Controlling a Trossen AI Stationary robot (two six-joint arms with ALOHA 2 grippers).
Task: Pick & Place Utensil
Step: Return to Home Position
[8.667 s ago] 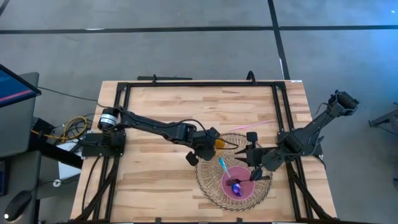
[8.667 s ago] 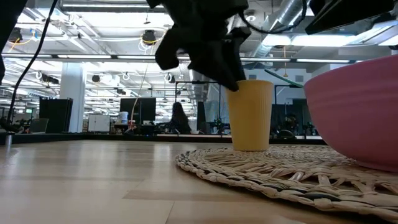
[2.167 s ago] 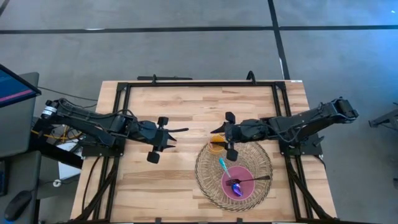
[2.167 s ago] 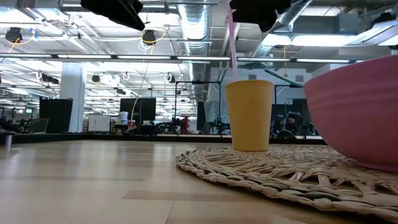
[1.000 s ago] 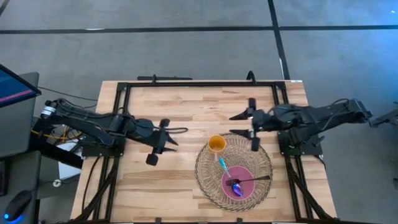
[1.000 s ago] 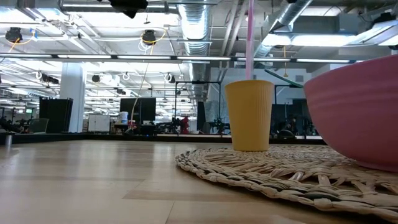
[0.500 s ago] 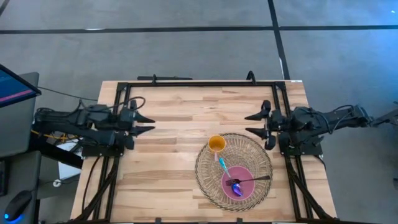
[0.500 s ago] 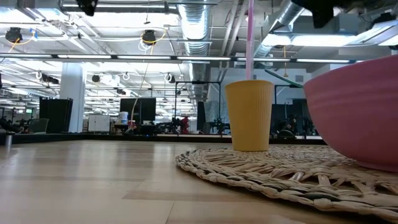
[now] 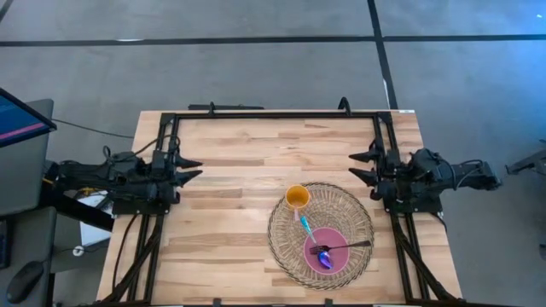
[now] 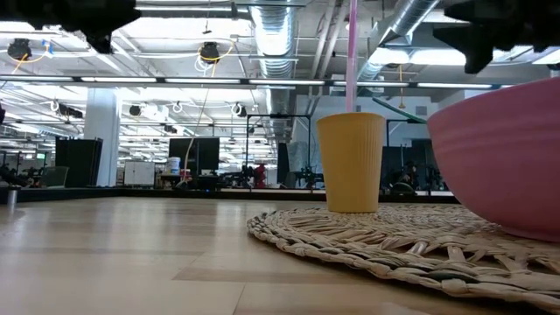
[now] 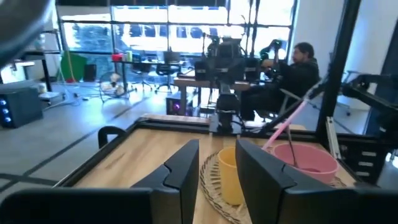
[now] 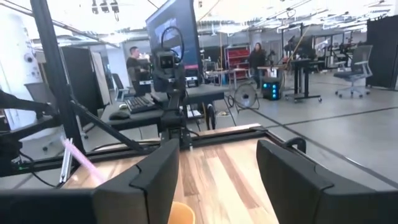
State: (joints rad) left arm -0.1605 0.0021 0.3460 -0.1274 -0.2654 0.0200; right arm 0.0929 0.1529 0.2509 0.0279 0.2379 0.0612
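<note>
A yellow cup (image 9: 297,197) stands on the far left part of a round woven mat (image 9: 358,217). A pink straw (image 10: 353,52) stands upright in the cup. A pink bowl (image 9: 339,258) sits on the mat's near part and holds a purple spoon (image 9: 323,255) and a dark-handled utensil (image 9: 351,246). A teal handle (image 9: 304,226) runs from beside the cup to the bowl's rim. My left gripper (image 9: 189,168) is open and empty at the table's left edge. My right gripper (image 9: 363,165) is open and empty at the right edge. Both point at the table's middle.
A black metal frame (image 9: 273,114) runs around the tabletop. The left wrist view shows the cup (image 11: 229,177), the straw (image 11: 292,118) and the bowl (image 11: 306,158) ahead. People sit at desks in the room beyond the table.
Both arms have drawn back from the table's middle, the left gripper toward the left edge and the right gripper toward the right edge. Both have turned about their own axes. The cup and the bowl have stayed where they were, but the straw has moved and now stands up in the cup.
</note>
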